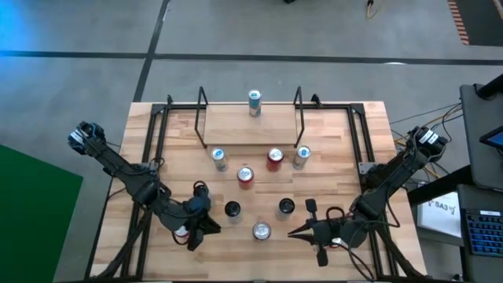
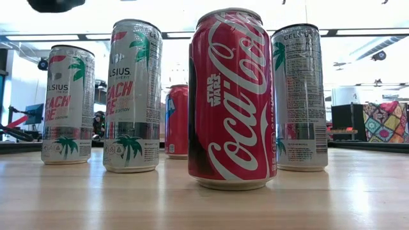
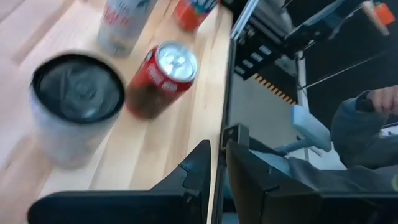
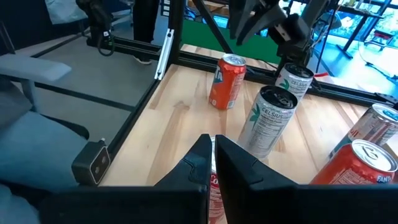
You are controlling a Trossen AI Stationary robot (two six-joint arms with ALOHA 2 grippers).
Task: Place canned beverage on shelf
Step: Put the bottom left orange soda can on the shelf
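The shelf (image 1: 251, 130), a narrow black rod rack with a light wooden floor, stands at the table's far middle. One silver can (image 1: 255, 102) stands upright at its far edge. Several more cans stand upright on the table nearer me: silver ones (image 1: 219, 159) (image 1: 302, 156) (image 1: 261, 231), red ones (image 1: 274, 159) (image 1: 246, 176) and dark-topped ones (image 1: 233, 209) (image 1: 286, 207). My left gripper (image 1: 214, 228) (image 3: 217, 168) hovers shut at the near left, beside an orange can (image 1: 182, 233). My right gripper (image 1: 292, 233) (image 4: 213, 155) hovers shut at the near right, pointing at a red can.
Black side frames (image 1: 153, 149) (image 1: 363, 149) run along the table's left and right edges. In the low view a Coca-Cola can (image 2: 233, 99) stands closest, with Celsius cans (image 2: 133, 96) (image 2: 300, 96) around it. A person's sleeve (image 3: 367, 124) shows beyond the table.
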